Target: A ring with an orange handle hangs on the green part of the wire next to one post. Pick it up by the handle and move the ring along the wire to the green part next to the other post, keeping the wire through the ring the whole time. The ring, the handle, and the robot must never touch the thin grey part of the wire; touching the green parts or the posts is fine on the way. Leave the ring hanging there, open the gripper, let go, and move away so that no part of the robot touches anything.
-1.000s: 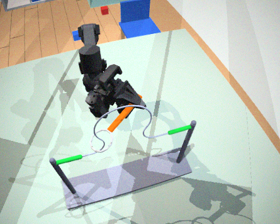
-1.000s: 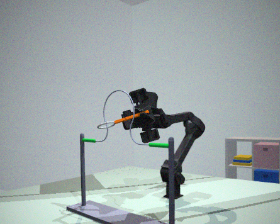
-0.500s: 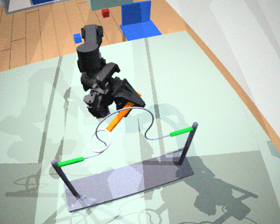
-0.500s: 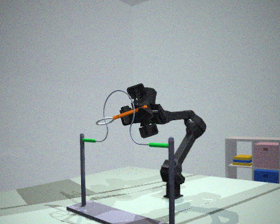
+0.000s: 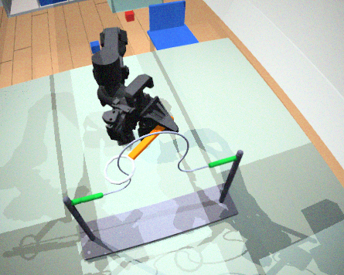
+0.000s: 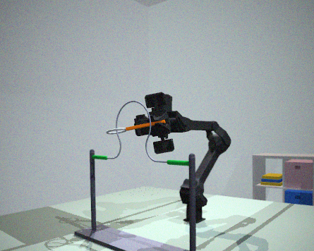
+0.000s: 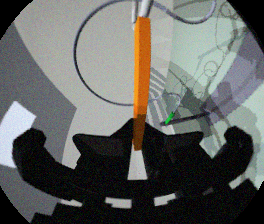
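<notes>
white ring [image 5: 131, 175] [image 6: 108, 132] around thin grey wire [image 5: 188, 148] [image 6: 133, 101] [image 7: 75, 55], on rising stretch. pincer [image 5: 167, 125] [image 6: 162, 123] [image 7: 135, 120] clamped on orange handle [image 5: 142, 146] [image 6: 140, 125] [image 7: 142, 65]. best: climb slowly, wire centred, ring square to each bend, handle clear of loop.

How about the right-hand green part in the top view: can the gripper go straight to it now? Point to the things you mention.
Probably not: the gripper [image 5: 167, 124] [image 6: 145, 125] [image 7: 135, 120] is shut on the orange handle [image 5: 143, 145] [image 6: 139, 125] [image 7: 142, 65], and its ring [image 5: 105, 170] [image 6: 109, 132] appears threaded on the grey wire [image 5: 170, 132] [image 6: 132, 101] [image 7: 75, 50], whose tall loop lies between.
</notes>
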Action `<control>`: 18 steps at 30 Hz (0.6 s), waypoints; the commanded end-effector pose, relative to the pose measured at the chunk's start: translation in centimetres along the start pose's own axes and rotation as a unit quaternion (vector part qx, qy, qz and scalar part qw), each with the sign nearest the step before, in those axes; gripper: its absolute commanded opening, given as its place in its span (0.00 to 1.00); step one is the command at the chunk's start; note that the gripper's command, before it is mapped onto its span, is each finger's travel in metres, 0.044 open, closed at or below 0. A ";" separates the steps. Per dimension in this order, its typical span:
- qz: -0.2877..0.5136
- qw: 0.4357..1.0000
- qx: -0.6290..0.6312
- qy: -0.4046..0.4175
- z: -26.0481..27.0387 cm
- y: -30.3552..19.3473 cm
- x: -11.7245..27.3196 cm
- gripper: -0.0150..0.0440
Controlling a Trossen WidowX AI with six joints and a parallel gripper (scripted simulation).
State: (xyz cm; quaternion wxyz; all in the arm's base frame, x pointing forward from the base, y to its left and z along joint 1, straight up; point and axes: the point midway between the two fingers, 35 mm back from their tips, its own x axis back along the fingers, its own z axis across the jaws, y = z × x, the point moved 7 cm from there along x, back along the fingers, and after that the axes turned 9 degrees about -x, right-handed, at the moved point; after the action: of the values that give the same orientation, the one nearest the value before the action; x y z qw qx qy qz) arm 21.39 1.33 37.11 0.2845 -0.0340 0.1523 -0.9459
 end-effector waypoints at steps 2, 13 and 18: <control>-0.005 0.999 0.033 -0.025 0.1 -0.1 0.0 0.00; -0.019 0.993 0.097 -0.071 0.1 -0.2 -0.1 0.00; -0.026 0.987 0.126 -0.092 0.0 -0.3 -0.2 0.00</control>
State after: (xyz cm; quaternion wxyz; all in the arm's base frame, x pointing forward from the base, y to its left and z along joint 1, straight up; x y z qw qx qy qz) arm 21.38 1.58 37.21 0.2783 -0.0797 0.0313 -0.9567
